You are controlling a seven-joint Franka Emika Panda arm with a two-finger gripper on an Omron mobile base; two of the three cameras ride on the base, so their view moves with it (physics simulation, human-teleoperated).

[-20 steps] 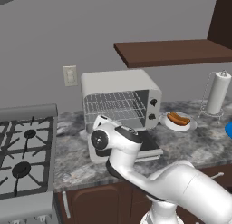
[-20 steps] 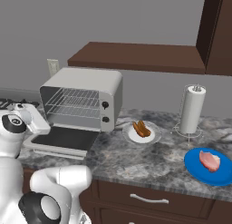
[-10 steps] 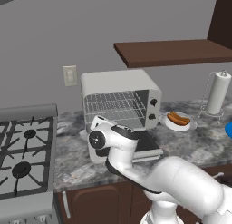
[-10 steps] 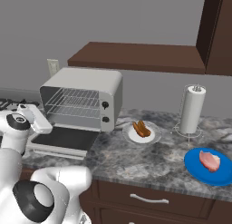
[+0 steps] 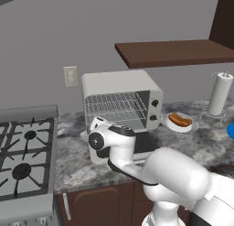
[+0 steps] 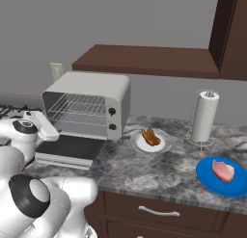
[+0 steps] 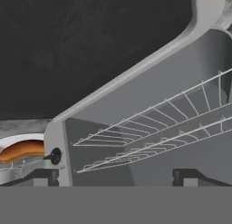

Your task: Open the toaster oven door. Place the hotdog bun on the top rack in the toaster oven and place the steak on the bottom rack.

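The toaster oven (image 6: 87,104) stands on the granite counter (image 6: 159,169), its dark-glass door (image 6: 70,149) dropped flat, two wire racks (image 5: 116,106) bare. The gripper (image 7: 115,178), jaws apart and apparently empty, faces the cavity. The bun (image 6: 151,136) rests on a white dish (image 6: 150,144); the steak (image 6: 223,170) on a blue plate (image 6: 219,184).

A white-grey toaster oven (image 6: 91,95) with silver wire racks, its door (image 6: 70,149) dark glass. A tan hotdog bun (image 6: 151,136) with orange-red sausage on a white dish (image 6: 161,146). A pink steak (image 6: 223,170) on a blue plate (image 6: 210,181). Speckled grey granite counter (image 6: 159,172), dark brown shelf (image 6: 149,61).
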